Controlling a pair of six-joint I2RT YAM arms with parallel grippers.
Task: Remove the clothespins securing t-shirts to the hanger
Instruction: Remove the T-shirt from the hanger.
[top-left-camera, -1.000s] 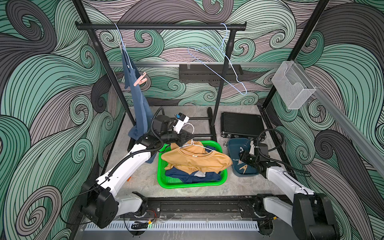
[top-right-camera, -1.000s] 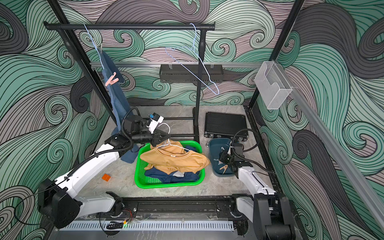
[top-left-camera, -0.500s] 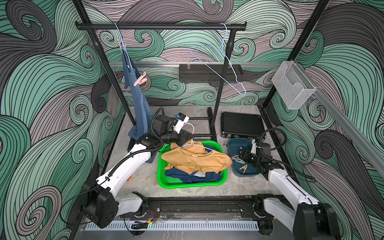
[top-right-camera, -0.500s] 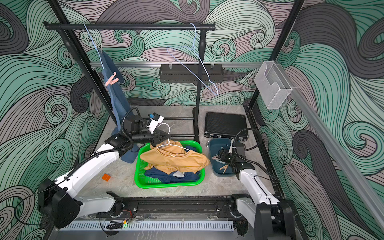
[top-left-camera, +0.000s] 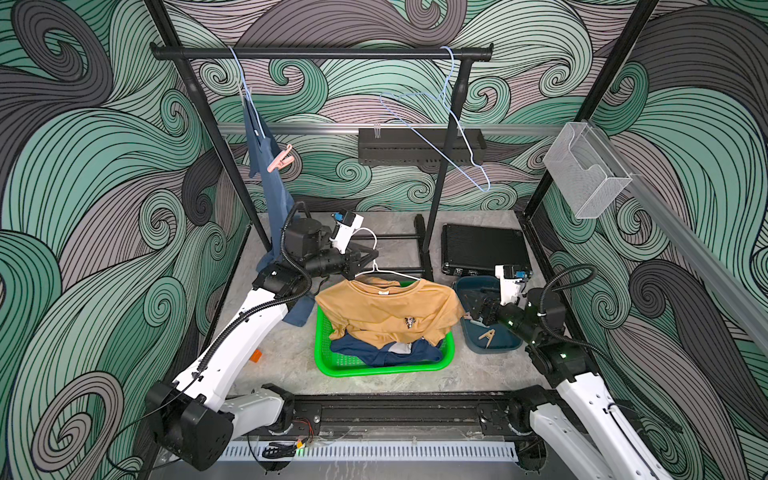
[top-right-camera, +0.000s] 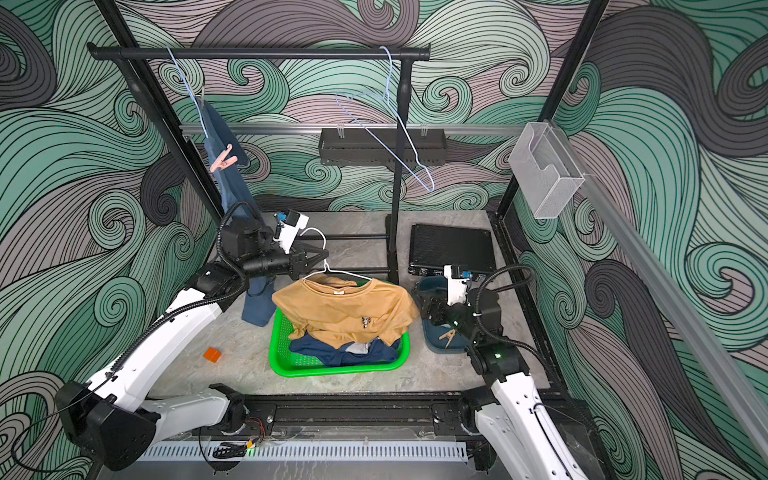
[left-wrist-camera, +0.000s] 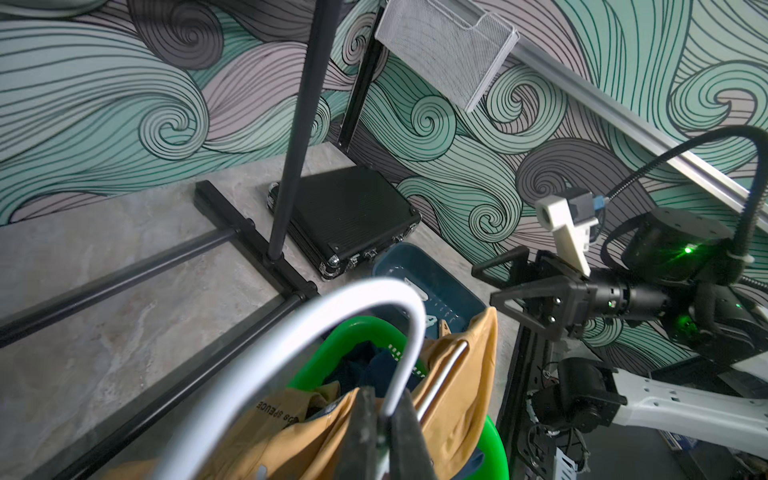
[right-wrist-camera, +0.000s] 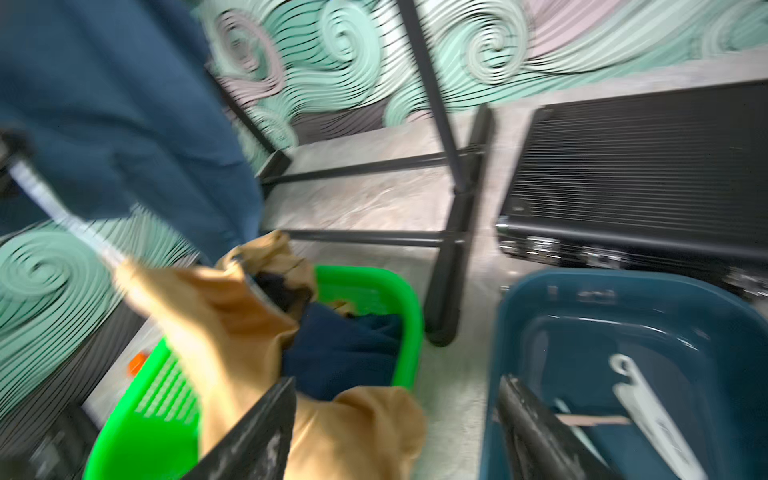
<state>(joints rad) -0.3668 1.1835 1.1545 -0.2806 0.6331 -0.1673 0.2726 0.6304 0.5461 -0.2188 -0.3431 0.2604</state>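
My left gripper (top-left-camera: 365, 259) is shut on the neck of a white hanger (top-left-camera: 386, 272). A mustard t-shirt (top-left-camera: 386, 316) hangs from it over the green basket (top-left-camera: 374, 370), and in the left wrist view the fingers (left-wrist-camera: 361, 419) pinch the wire. A navy t-shirt (top-left-camera: 386, 353) lies in the basket. A blue t-shirt (top-left-camera: 270, 174) hangs on the rail, with a pink clothespin (top-left-camera: 280, 158) clipped on it. My right gripper (top-left-camera: 473, 309) is open between the mustard sleeve (right-wrist-camera: 365, 424) and the blue bin (top-left-camera: 498, 343). In the bin lie a tan clothespin (top-left-camera: 486, 336) and a white one (right-wrist-camera: 648, 407).
An empty pale-blue hanger (top-left-camera: 436, 124) dangles at the rail's right end beside the rack post (top-left-camera: 440, 187). A black case (top-left-camera: 484, 249) lies behind the bin. A small orange block (top-left-camera: 256, 356) sits on the floor left of the basket. A wire basket (top-left-camera: 582, 170) hangs on the right wall.
My right gripper opened, left a tan clothespin in the blue bin, and moved off toward the mustard shirt's sleeve. The left arm and hanger rose a little.
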